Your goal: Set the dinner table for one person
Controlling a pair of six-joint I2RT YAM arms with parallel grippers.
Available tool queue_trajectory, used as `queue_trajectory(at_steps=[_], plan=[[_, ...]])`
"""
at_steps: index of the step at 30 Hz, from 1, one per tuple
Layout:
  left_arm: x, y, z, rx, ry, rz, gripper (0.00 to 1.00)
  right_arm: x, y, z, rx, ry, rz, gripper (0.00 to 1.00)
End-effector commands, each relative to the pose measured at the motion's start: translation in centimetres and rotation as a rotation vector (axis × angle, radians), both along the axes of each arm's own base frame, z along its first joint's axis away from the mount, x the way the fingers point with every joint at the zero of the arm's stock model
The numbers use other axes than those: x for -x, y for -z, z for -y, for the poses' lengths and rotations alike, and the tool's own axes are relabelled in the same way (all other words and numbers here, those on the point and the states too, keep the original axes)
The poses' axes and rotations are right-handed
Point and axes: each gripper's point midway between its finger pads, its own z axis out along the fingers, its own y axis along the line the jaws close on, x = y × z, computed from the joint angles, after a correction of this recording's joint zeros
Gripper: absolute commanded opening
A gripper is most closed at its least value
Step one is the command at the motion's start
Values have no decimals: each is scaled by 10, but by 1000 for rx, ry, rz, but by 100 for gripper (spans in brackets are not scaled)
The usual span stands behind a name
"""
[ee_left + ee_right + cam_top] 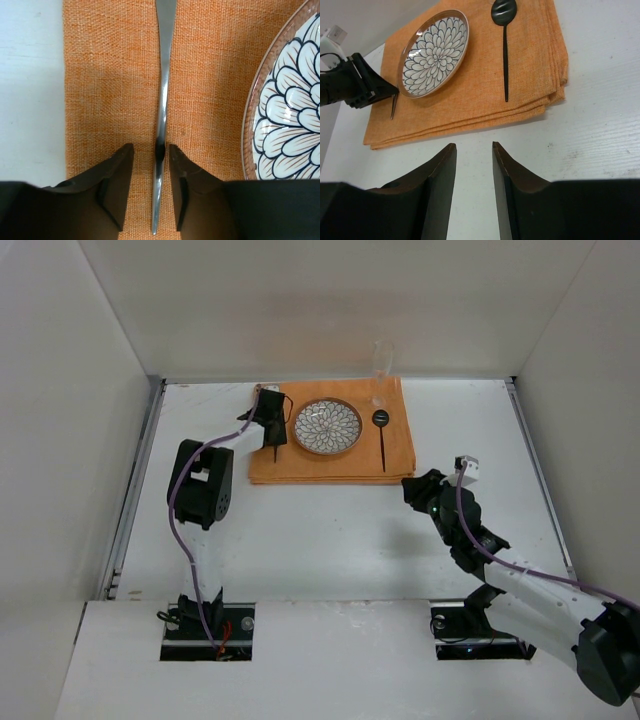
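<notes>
The white dinner table (330, 530) carries an orange cloth mat (330, 468). A flower-patterned plate (327, 427) sits at the mat's middle, with a black spoon (381, 435) to its right. A slim silver utensil (162, 100) lies on the mat left of the plate (290, 110). My left gripper (151, 146) is open and straddles its handle, with a gap on each side. My right gripper (474, 145) is open and empty over bare table just in front of the mat's front right part (470, 100).
A clear glass (381, 370) stands at the mat's back right corner. Metal rails (135, 490) run along the table's sides and white walls enclose it. The right wrist view shows the left gripper (390, 92) beside the plate (434, 52).
</notes>
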Motion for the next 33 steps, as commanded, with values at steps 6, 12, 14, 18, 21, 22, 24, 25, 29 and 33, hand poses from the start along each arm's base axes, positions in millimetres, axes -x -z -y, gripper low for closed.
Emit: queue_trajectory(at_steps=[6, 12, 14, 18, 21, 22, 24, 25, 29, 33], plan=[[20, -96, 3, 41, -97, 219, 50, -3, -21, -3, -32, -4, 71, 41], [60, -126, 27, 187, -101, 330, 100, -2, -21, -3, -33, -8, 71, 43], [77, -126, 31, 192, -89, 331, 100, -2, -23, -4, -36, -11, 75, 45], [113, -124, 31, 204, -82, 337, 100, -2, -22, -5, -37, -12, 73, 51], [141, -122, 32, 248, -68, 344, 100, -3, -20, -5, -34, -13, 70, 60], [150, -120, 30, 261, -67, 345, 100, -3, -21, -6, -36, -14, 72, 61], [166, -113, 27, 283, -70, 329, 100, -3, -21, -6, -38, -16, 74, 64], [174, -107, 25, 295, -77, 314, 100, -3, -21, -6, -38, -16, 75, 65], [203, -74, 21, 306, -105, 235, 100, -3, -20, -7, -34, -14, 73, 68], [234, -41, 32, 292, -84, 136, 100, -4, -15, -7, -25, -9, 62, 68]])
